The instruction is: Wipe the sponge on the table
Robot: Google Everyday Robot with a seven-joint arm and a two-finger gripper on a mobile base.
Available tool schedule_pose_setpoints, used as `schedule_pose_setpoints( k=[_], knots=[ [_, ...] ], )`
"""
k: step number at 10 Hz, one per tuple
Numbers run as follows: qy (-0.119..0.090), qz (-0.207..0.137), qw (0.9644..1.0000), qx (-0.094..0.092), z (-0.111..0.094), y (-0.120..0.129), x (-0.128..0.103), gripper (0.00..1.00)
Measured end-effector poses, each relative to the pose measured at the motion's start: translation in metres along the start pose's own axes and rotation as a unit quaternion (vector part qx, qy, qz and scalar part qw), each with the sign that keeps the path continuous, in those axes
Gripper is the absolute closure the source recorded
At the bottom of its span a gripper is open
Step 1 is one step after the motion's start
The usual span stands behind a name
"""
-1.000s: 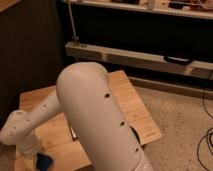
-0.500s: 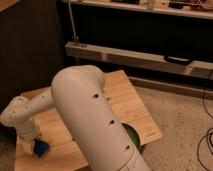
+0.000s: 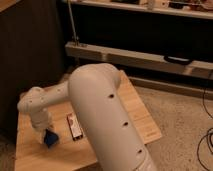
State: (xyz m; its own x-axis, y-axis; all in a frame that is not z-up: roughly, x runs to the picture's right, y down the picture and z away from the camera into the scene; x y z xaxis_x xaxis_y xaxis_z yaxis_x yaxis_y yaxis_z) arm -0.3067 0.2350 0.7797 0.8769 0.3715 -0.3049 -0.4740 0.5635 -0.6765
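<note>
Dark shelving and a grey metal rail [image 3: 150, 59] back the scene, with the pale plank tabletop [image 3: 136, 107] in front. At its left side the claw [image 3: 46, 131] points straight down from the wrist onto the sponge [image 3: 51, 139], likely so it can press the pad flat against the wood and drag it. The claw is closed on it. Just right of the sponge, apart from it, lies a small black-and-white box [image 3: 74, 126]. Further right the robot's thick white arm [image 3: 105, 120] hides the tabletop's middle.
</note>
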Motion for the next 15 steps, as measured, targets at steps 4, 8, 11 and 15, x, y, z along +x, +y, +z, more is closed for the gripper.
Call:
schedule_pose_setpoints(
  k=[4, 8, 11, 15],
  knots=[
    [-0.017, 0.024, 0.9995, -0.015, -0.013, 0.005, 0.068, 0.77],
    [0.009, -0.034, 0.9986, -0.039, 0.009, 0.078, 0.078, 0.77],
    [0.027, -0.09, 0.9944, -0.048, 0.029, 0.118, 0.046, 0.77],
    [0.022, -0.122, 0.9912, -0.046, 0.031, 0.116, -0.024, 0.77]
  ],
)
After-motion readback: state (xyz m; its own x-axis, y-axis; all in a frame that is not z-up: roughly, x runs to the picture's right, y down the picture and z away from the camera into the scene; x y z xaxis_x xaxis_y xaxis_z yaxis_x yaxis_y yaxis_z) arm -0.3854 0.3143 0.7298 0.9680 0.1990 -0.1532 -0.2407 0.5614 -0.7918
